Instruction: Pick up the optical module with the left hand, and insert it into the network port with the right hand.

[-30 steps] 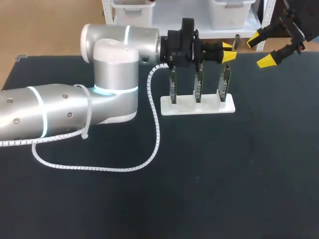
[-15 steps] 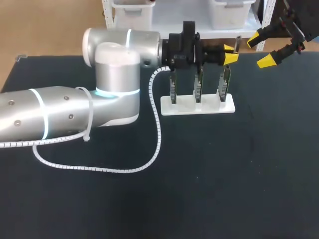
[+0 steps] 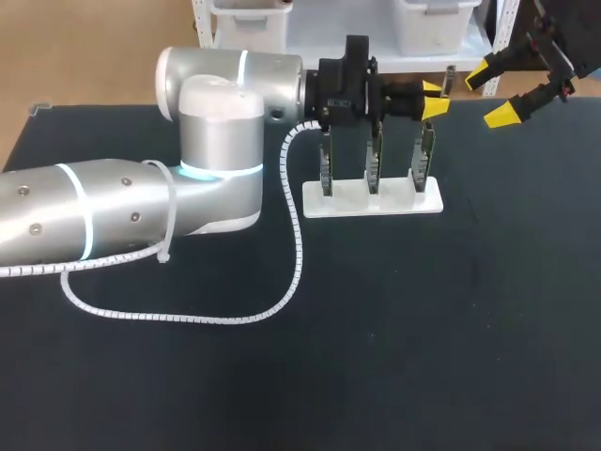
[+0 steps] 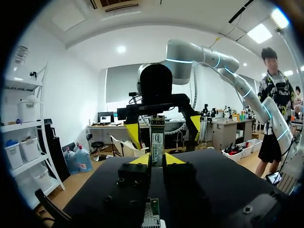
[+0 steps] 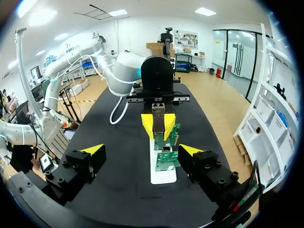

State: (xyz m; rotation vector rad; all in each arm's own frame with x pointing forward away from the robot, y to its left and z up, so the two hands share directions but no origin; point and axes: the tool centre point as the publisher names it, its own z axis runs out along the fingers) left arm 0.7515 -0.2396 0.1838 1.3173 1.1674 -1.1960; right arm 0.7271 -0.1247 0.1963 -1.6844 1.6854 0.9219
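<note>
In the left wrist view my left gripper (image 4: 157, 159) is shut on the optical module (image 4: 156, 141), a slim metal piece standing upright between the yellow tips. The head view places this gripper (image 3: 434, 100) above the right end of the white stand (image 3: 371, 199), which holds three upright green boards with network ports (image 3: 425, 155). My right gripper (image 3: 495, 92) hangs open at the far right, facing the left one with a gap between them. From the right wrist view its own fingers (image 5: 141, 151) are spread wide, with the module (image 5: 158, 110) ahead and the boards (image 5: 166, 145) below it.
A white spiral cable (image 3: 296, 244) loops from the left arm over the black table (image 3: 451, 329). The white stand (image 5: 164, 175) lies under the left gripper.
The left arm has edged slightly to the right with the module in its grip. The right gripper has stayed where it was, still open.
</note>
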